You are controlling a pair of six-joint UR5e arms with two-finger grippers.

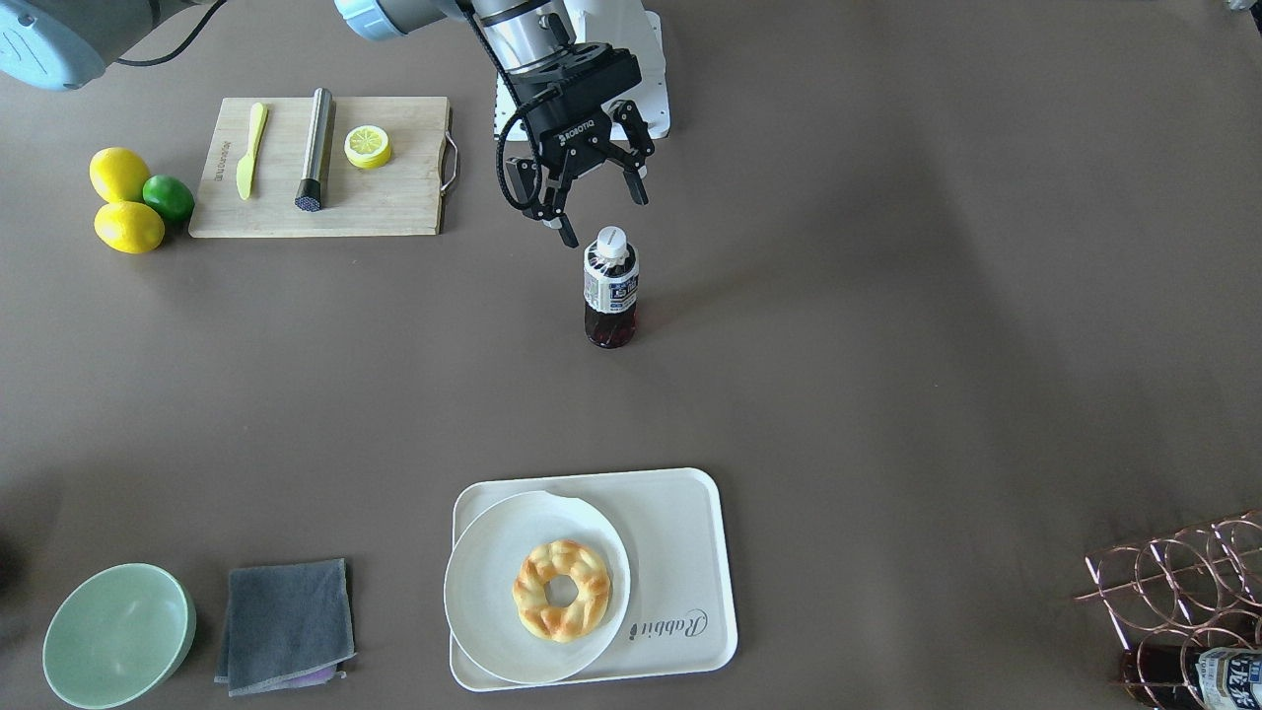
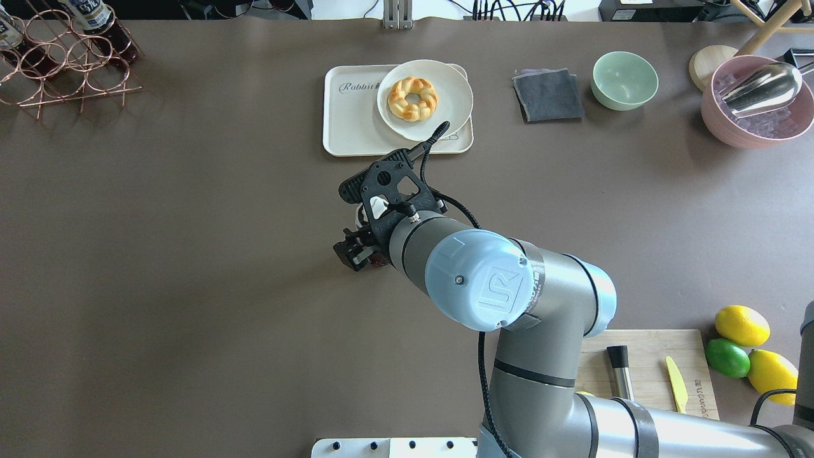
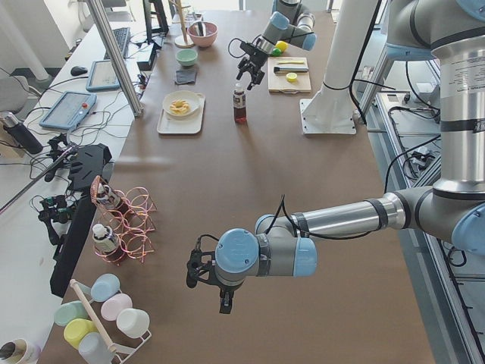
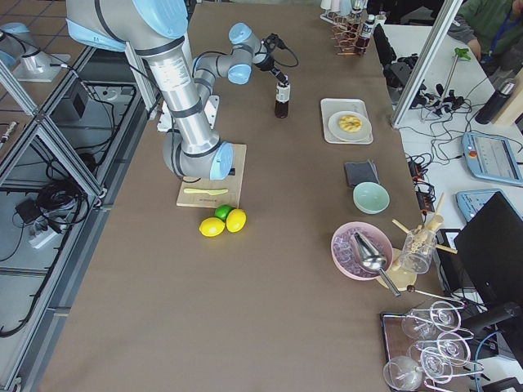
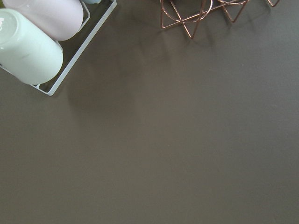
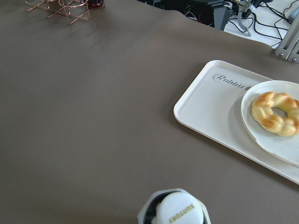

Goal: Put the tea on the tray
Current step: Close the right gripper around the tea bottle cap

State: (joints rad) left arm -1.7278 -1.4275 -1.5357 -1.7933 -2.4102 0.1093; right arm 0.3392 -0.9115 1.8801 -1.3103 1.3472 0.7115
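The tea (image 1: pixel 611 286) is a small bottle of dark reddish liquid with a white cap. It stands upright on the table's middle, on the robot's side. It also shows in the side views (image 3: pixel 240 104) (image 4: pixel 281 100), and its cap (image 6: pixel 176 210) sits at the bottom of the right wrist view. My right gripper (image 1: pixel 605 219) is open, its fingers spread just above and behind the cap, not touching it. The cream tray (image 1: pixel 680 532) with "Rabbit" lettering lies far across the table (image 2: pixel 350 121) (image 6: pixel 210 102). My left gripper (image 3: pixel 208 292) hovers over bare table; it is open.
A white plate (image 1: pixel 483 592) with a doughnut (image 1: pixel 562 590) fills the tray's half on the robot's right. A cutting board (image 1: pixel 394 197) with a knife, metal tube and lemon slice, lemons, a lime, a green bowl (image 1: pixel 118 636), a grey cloth (image 1: pixel 286 623) and a copper rack (image 1: pixel 1183 572) stand around.
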